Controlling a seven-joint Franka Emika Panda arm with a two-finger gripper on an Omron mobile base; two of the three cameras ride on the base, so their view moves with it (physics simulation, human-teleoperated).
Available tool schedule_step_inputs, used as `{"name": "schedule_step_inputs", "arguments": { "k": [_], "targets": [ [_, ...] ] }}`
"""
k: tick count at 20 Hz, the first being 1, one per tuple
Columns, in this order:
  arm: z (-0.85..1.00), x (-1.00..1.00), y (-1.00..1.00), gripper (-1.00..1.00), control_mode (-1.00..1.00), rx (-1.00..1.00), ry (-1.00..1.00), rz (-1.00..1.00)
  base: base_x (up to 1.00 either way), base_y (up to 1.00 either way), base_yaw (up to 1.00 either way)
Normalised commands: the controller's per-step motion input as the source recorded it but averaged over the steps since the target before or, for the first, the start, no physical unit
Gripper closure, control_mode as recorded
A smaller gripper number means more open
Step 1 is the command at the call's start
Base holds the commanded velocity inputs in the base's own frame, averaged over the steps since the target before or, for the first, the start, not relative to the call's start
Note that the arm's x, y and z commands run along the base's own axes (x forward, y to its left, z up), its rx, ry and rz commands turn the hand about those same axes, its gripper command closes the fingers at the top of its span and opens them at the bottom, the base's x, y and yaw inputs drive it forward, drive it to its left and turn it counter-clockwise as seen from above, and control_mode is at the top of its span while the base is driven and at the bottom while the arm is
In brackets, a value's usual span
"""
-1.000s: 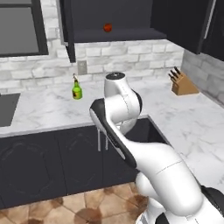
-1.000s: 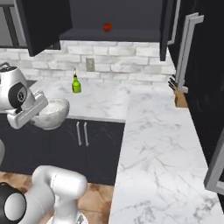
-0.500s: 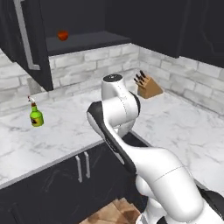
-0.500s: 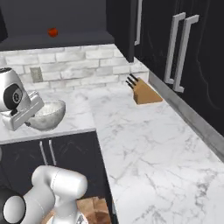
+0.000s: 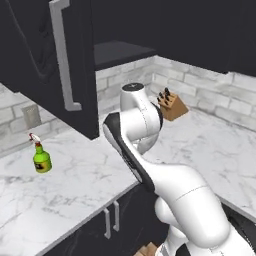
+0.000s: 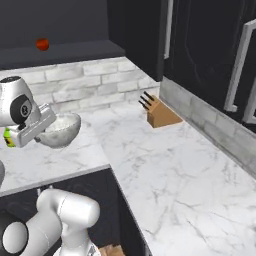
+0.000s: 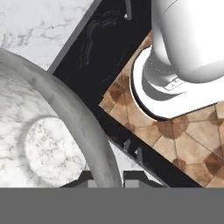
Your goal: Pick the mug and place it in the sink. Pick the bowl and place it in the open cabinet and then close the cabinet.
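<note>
My gripper (image 6: pixel 44 131) is shut on the rim of the bowl (image 6: pixel 61 130), a wide speckled grey-white bowl held in the air over the marble counter's front part. In the hand view the bowl (image 7: pixel 43 131) curves across the left side, and its rim runs down between the two dark fingertips of the gripper (image 7: pixel 107 178). The cabinet stands open above the counter, its black door (image 5: pixel 45 60) with the long silver handle (image 5: pixel 62 55) swung out and its shelf (image 6: pixel 65 50) showing. The mug and the sink are out of view.
A green bottle (image 5: pixel 41 159) stands on the counter at the left near the wall. A wooden knife block (image 6: pixel 159 114) sits in the counter's corner. A small red thing (image 6: pixel 42 44) lies on the cabinet shelf. Closed black wall cabinets (image 6: pixel 210 50) line the right.
The whole picture has shifted, so the base has moved; the open cabinet door now looms closer. The bowl stays in the shut gripper, at the same place relative to the arm.
</note>
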Motion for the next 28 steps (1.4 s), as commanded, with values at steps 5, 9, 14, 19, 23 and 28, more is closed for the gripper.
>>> {"name": "schedule_step_inputs", "arguments": {
  "k": [5,9,14,19,23,28],
  "targets": [
    [0.00,0.00,0.00,1.00,1.00,0.00,0.00,0.00,0.95,0.41,0.04],
    [0.00,0.00,0.00,1.00,1.00,0.00,0.00,0.00,1.00,-0.09,0.03],
    [0.00,0.00,0.00,1.00,1.00,0.00,0.00,0.00,0.96,-0.05,0.11],
    [0.00,0.00,0.00,1.00,1.00,0.00,0.00,0.00,0.80,-0.48,0.51],
    [0.00,0.00,0.00,1.00,1.00,0.00,0.00,0.00,0.99,-0.40,0.76],
    [0.00,0.00,0.00,1.00,1.00,0.00,0.00,0.00,0.94,-0.83,0.36]
  ]
}}
